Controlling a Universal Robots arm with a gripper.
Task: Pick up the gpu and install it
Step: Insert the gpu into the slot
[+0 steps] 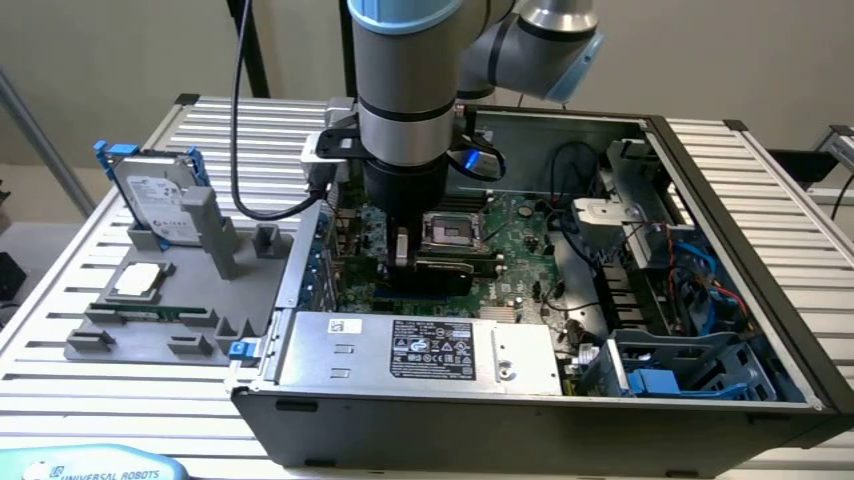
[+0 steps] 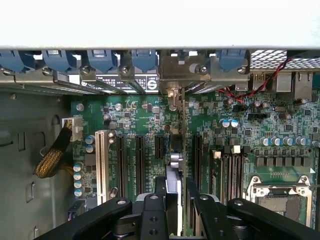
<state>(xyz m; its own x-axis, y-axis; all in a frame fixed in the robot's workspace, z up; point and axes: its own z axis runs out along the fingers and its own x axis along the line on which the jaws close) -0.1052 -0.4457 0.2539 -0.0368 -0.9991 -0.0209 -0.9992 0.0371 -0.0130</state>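
One hand (image 2: 172,200) reaches down into the open computer case (image 1: 694,180), its two fingers (image 2: 161,192) clamped on the gpu (image 2: 173,172). That card stands on edge between them, over the green motherboard (image 2: 150,125), its metal bracket at twelve o'clock toward the case wall.

1. Soft, even room light is falling from above in the exterior view, leaving the slatted tabletop (image 1: 120,400) pale and bright.
2. The computer case (image 1: 534,410) interior is sitting in dimmer shade (its walls are blocking light).
3. In the wrist view, the case edge (image 2: 160,22) is blowing out to plain white glare.
4. The motherboard (image 2: 135,120) is showing evenly lit.
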